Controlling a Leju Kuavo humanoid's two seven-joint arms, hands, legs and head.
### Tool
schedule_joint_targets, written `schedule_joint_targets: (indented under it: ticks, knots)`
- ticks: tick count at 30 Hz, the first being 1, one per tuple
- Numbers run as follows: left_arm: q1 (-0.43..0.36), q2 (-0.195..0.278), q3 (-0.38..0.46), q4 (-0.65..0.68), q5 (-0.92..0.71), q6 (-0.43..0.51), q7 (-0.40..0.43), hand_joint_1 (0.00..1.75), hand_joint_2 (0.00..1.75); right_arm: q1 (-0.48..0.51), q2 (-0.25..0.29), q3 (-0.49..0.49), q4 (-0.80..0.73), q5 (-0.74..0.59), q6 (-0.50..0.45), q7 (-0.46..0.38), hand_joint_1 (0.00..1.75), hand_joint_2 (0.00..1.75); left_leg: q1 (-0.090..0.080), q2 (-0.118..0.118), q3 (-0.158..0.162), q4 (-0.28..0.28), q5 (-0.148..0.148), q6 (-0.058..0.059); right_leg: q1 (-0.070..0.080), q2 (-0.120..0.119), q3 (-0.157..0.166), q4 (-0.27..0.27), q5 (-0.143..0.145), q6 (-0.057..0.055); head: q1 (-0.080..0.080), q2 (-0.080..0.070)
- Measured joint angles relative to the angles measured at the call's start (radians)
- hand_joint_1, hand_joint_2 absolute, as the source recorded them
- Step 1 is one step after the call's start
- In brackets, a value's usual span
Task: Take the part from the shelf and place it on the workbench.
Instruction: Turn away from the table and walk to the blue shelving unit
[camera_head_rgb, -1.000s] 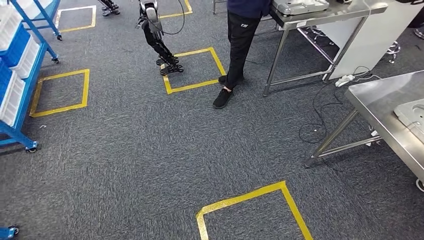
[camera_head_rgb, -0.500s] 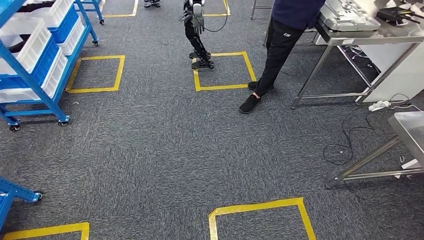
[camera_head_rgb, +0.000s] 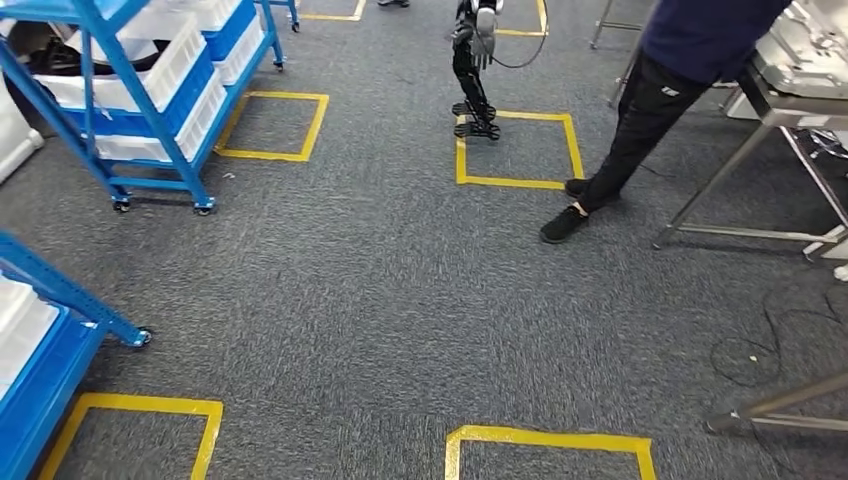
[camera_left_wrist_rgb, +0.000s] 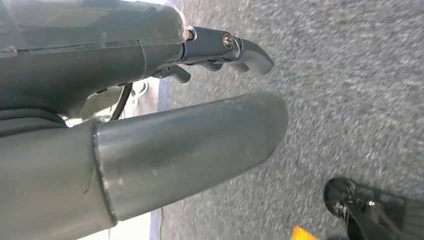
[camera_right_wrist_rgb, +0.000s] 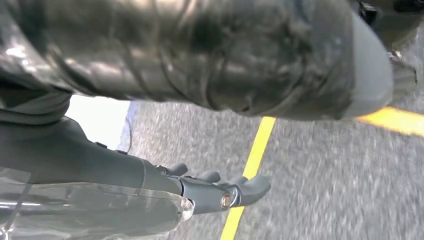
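Both my left hand and right hand hang empty, fingers loosely apart, as I should square up to the far-left blue shelf before reaching.

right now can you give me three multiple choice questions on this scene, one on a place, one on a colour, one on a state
1. Where does the blue shelf with white bins stand in the head view?
A. far right
B. upper left
C. bottom centre

2. What colour are the tape squares on the carpet?
A. yellow
B. red
C. white

3. What is the left hand holding?
A. a white bin
B. a metal part
C. nothing

Answers:
1 B, the shelf on castors stands at the upper left, opposite the person at the right.
2 A, every tape outline on the grey carpet is yellow.
3 C, the left wrist view shows thumb and fingers apart over bare carpet, with nothing between them.
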Motion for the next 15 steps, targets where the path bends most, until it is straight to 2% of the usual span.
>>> schedule_joint_targets:
  ticks: [1,2,3,4,5,7,8,10,12,13,15]
  knots:
    - [-0.001,0.000,0.000,0.000,0.000,0.000,0.000,0.00,0.00,0.002,0.000,0.000,0.000,0.000,0.000,0.000,0.00,0.00,0.002,0.030,-0.029,0.056,-0.030,-0.007,0.000,-0.016,0.005,-0.005,-0.001,0.001,0.000,0.000]
    - [-0.003,0.001,0.000,0.000,0.000,0.000,0.000,0.00,0.00,0.004,0.000,-0.001,0.000,0.000,0.000,0.000,0.00,0.00,0.006,0.044,-0.062,0.119,-0.057,-0.014,-0.001,-0.034,0.008,-0.005,-0.003,0.003,0.000,0.000]
    - [-0.003,0.002,0.000,0.000,0.000,0.000,0.000,0.00,0.00,0.004,0.001,-0.001,0.000,0.000,0.000,0.000,0.00,0.00,0.011,0.051,-0.089,0.168,-0.072,-0.022,-0.003,-0.050,0.008,-0.003,-0.007,0.007,0.000,0.000]
    - [-0.002,0.002,0.000,0.000,0.000,0.000,0.000,0.00,0.00,0.004,0.001,-0.001,0.000,0.000,0.000,0.000,0.00,0.00,0.016,0.055,-0.101,0.185,-0.068,-0.030,-0.007,-0.065,0.009,0.001,-0.013,0.012,0.000,0.000]
    - [-0.001,0.003,0.000,0.000,0.000,0.000,0.000,0.00,0.00,0.003,0.001,-0.001,0.000,0.000,0.000,0.000,0.00,0.00,0.021,0.060,-0.092,0.165,-0.046,-0.039,-0.012,-0.079,0.009,0.007,-0.019,0.018,-0.001,0.000]
    - [0.002,0.005,0.000,0.000,0.000,0.000,0.000,0.00,0.00,0.002,0.002,-0.001,0.000,0.000,0.000,0.000,0.00,0.00,0.031,0.089,-0.033,0.045,0.019,-0.054,-0.021,-0.103,0.010,0.027,-0.036,0.033,-0.001,0.000]
    - [0.002,0.005,0.000,0.000,0.000,0.000,0.000,0.00,0.00,0.002,0.002,-0.001,0.000,0.000,0.000,0.000,0.00,0.00,0.032,0.106,-0.006,-0.008,0.040,-0.055,-0.022,-0.113,0.009,0.039,-0.047,0.042,0.000,0.000]
    - [0.001,0.004,-0.001,0.000,0.000,0.000,0.000,0.00,0.00,-0.001,0.002,-0.001,0.000,0.000,0.000,0.000,0.00,0.00,0.029,0.122,0.014,-0.046,0.045,-0.043,-0.019,-0.128,0.009,0.055,-0.062,0.058,0.000,0.000]
    - [0.002,0.005,-0.001,0.000,-0.001,0.000,0.000,0.00,0.00,-0.007,0.002,-0.001,0.000,0.000,0.000,0.000,0.00,0.00,0.026,0.105,0.013,-0.041,0.042,-0.022,-0.021,-0.137,0.015,0.057,-0.068,0.068,0.001,0.000]
    - [0.003,0.005,-0.001,0.000,-0.001,0.000,0.000,0.00,0.00,-0.009,0.003,-0.001,0.000,0.000,0.000,0.000,0.00,0.00,0.026,0.097,0.013,-0.042,0.042,-0.015,-0.024,-0.129,0.017,0.062,-0.075,0.073,0.001,0.000]
    - [0.000,0.006,-0.001,0.000,-0.001,0.000,0.001,0.00,0.00,-0.009,0.004,-0.002,0.000,0.001,0.000,0.000,0.00,0.00,0.026,0.080,0.014,-0.046,0.046,-0.002,-0.031,-0.086,-0.007,0.120,-0.118,0.079,0.001,0.000]
